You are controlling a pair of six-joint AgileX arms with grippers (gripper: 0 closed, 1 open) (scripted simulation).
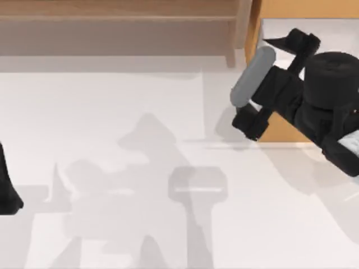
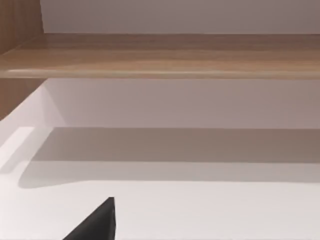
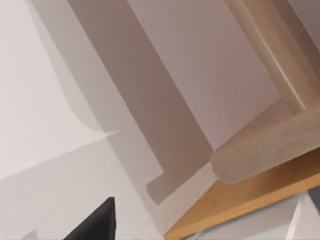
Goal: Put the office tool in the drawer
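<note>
Looming closest under the overhead camera, my right claw (image 1: 286, 45) hangs over the open drawer (image 1: 253, 25) at the tabletop's (image 1: 112, 168) far right; clenched or released, I cannot tell. The office tool is hidden, perhaps beneath the arm. This looks like the placing step: next, release inside the white walls, then lift clear. The right wrist view adds the shelf (image 3: 270, 55) leg beside the drawer's edge. My left claw (image 1: 8, 188) sits parked at the left.

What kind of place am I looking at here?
Probably a simulated tabletop workspace: a plain white table, a long wooden shelf at the back, an orange-tan drawer and black robot arms.
</note>
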